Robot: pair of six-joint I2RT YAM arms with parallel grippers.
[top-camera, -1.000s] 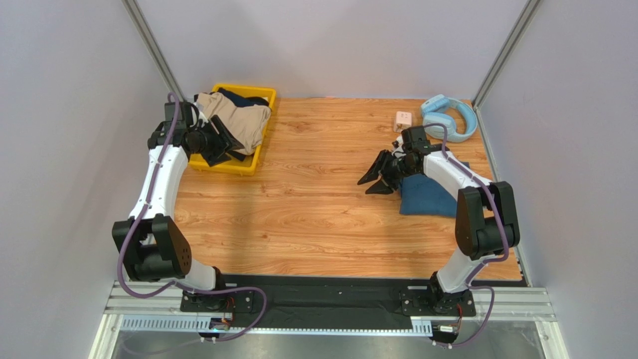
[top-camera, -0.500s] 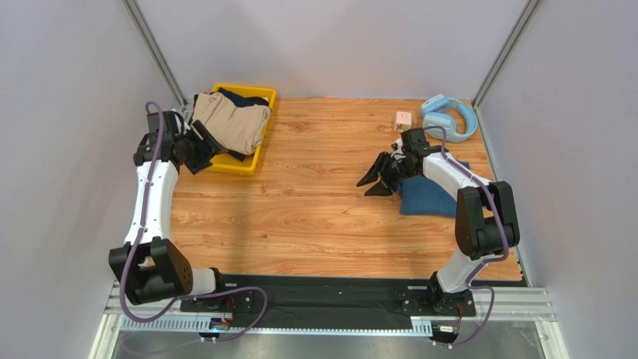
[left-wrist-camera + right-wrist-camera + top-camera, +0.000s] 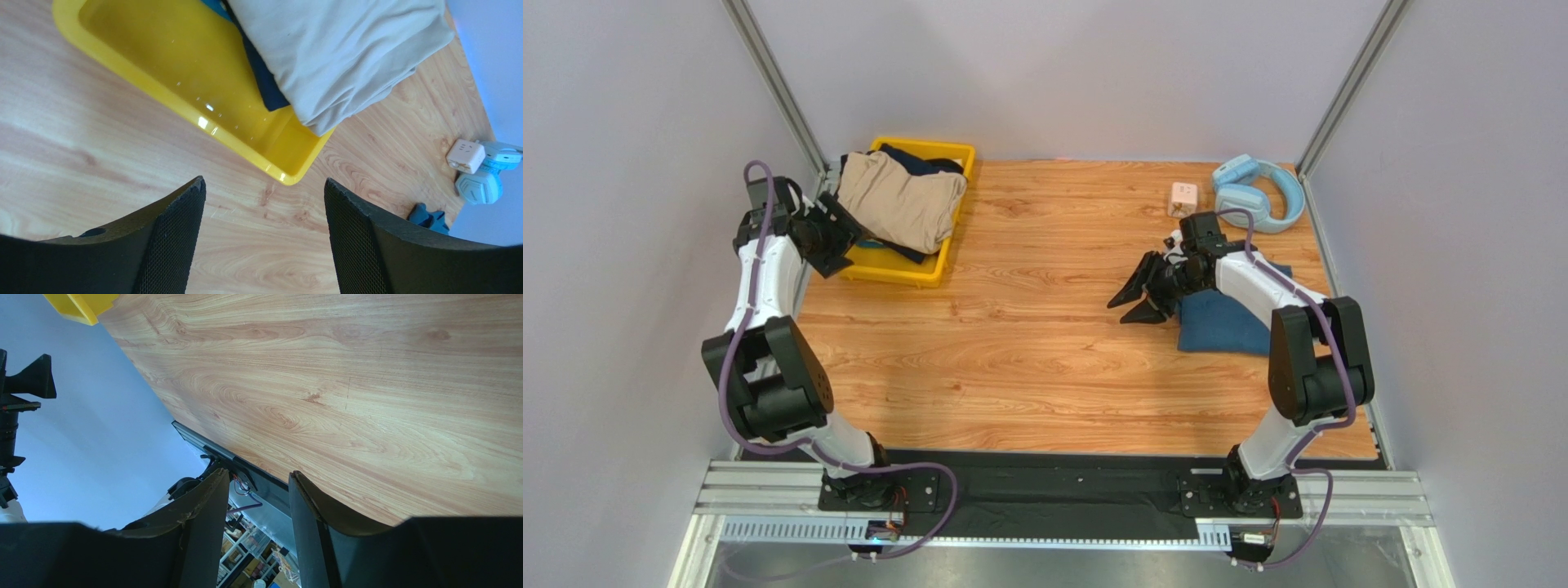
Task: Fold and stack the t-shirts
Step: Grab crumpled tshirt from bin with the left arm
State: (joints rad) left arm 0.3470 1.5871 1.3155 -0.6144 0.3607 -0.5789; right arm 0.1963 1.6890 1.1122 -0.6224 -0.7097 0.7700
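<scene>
A beige t-shirt [image 3: 903, 196] lies crumpled on top of a dark navy t-shirt [image 3: 925, 158] in a yellow bin [image 3: 891, 267] at the back left. In the left wrist view the beige shirt [image 3: 344, 55] covers the navy one [image 3: 261, 76] in the bin [image 3: 245, 138]. A folded teal-blue t-shirt [image 3: 1228, 321] lies flat at the right. My left gripper [image 3: 838, 238] hovers open and empty at the bin's left side [image 3: 264, 184]. My right gripper [image 3: 1124, 308] is open and empty, just left of the folded shirt, above bare wood [image 3: 258, 474].
Light-blue headphones [image 3: 1261, 190] and a small white adapter [image 3: 1184, 194] sit at the back right; both show in the left wrist view, the adapter [image 3: 465, 155] beside the headphones [image 3: 491, 184]. Metal frame posts stand at both back corners. Grey walls close in the sides.
My left arm has swung left and back, taking its gripper from over the bin to the bin's left side. The right arm has barely moved.
</scene>
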